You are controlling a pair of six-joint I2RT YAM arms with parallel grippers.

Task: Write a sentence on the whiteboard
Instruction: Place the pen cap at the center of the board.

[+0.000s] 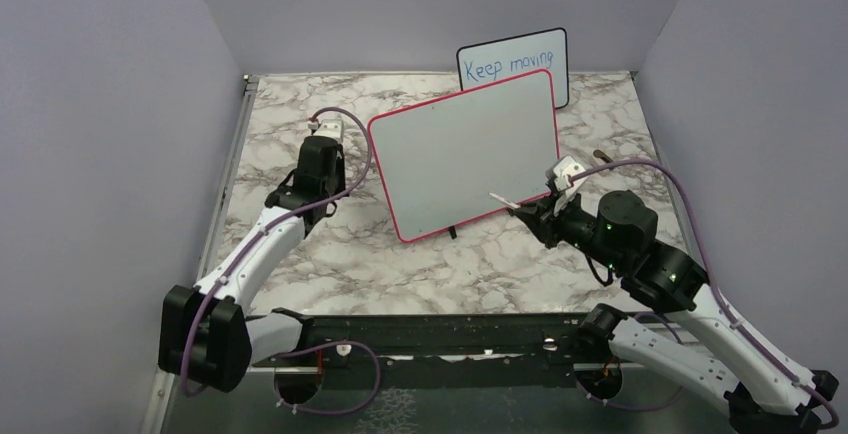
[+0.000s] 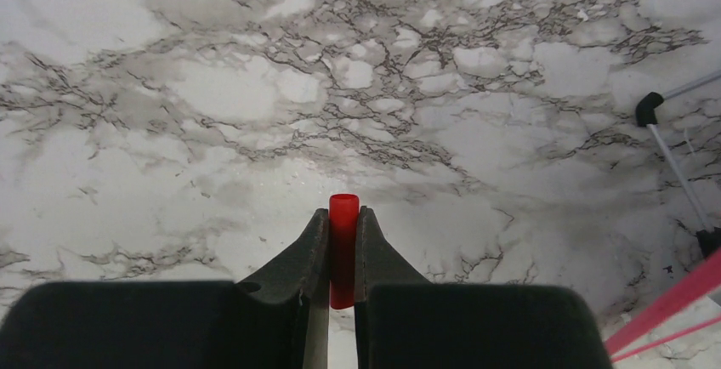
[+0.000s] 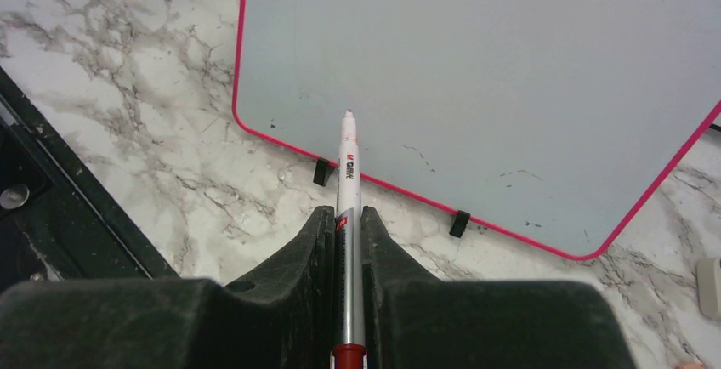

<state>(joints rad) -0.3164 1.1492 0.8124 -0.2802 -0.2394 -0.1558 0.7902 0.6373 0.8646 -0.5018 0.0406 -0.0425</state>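
Standing mid-table, the whiteboard [image 1: 465, 154], red-pink framed, is propped aslant on small black feet [image 3: 323, 171]; its face shows only a few faint dark specks. The marble table [image 1: 300, 264] shows to the left of it and on the near side, up to the black rail [image 1: 450, 334] at the arms' bases. Grey walls [image 1: 100, 104] close the left, far and right sides. A smaller black-framed board [image 1: 515, 64] with blue writing stands just behind the far right corner. Left arm: stretched over the marble left of the whiteboard, left gripper [image 2: 343, 216] pointing down, clenched on a red cap [image 2: 343, 241]. Right arm: held well above the table by the whiteboard's near right edge, right gripper [image 3: 347, 213] clenched on a marker [image 3: 348, 161], its tip just inside the frame; whether it touches I cannot tell.
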